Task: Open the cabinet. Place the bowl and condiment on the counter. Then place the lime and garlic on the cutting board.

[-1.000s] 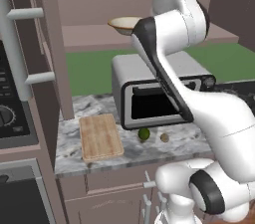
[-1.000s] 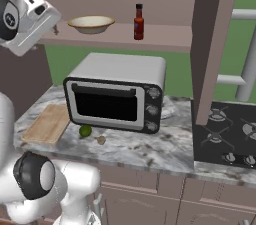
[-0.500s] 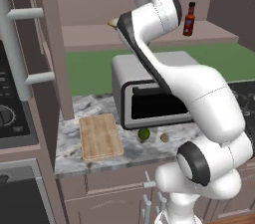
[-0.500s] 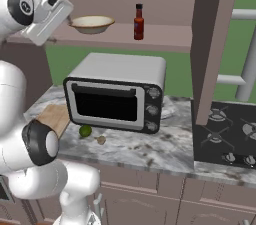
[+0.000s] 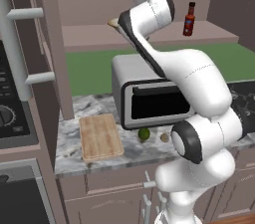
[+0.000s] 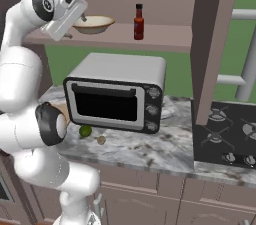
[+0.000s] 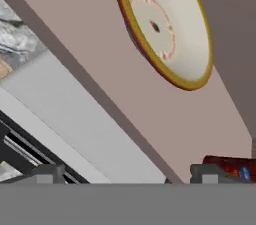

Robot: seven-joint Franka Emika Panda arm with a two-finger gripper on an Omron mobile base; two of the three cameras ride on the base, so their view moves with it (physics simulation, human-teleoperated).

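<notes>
With the cabinet (image 6: 220, 44) doors swung wide, the bowl (image 6: 94, 23) on its shelf beside the condiment (image 6: 139, 22) is being approached by the empty, wide-open gripper (image 6: 80, 17), which must be closed over the rim next.

The cabinet (image 6: 212, 44) stood open, and on its shelf the tan-yellow bowl (image 7: 165, 24) sat upright just ahead of the spread fingers (image 7: 47, 174), with the dark red condiment (image 6: 139, 22) upright beside it. Well below the fingers, on the marbled counter (image 6: 150, 151), the lime (image 5: 144, 134) and the beige garlic (image 5: 164, 138) lay close together beside the bare wooden cutting board (image 5: 99, 137).
</notes>
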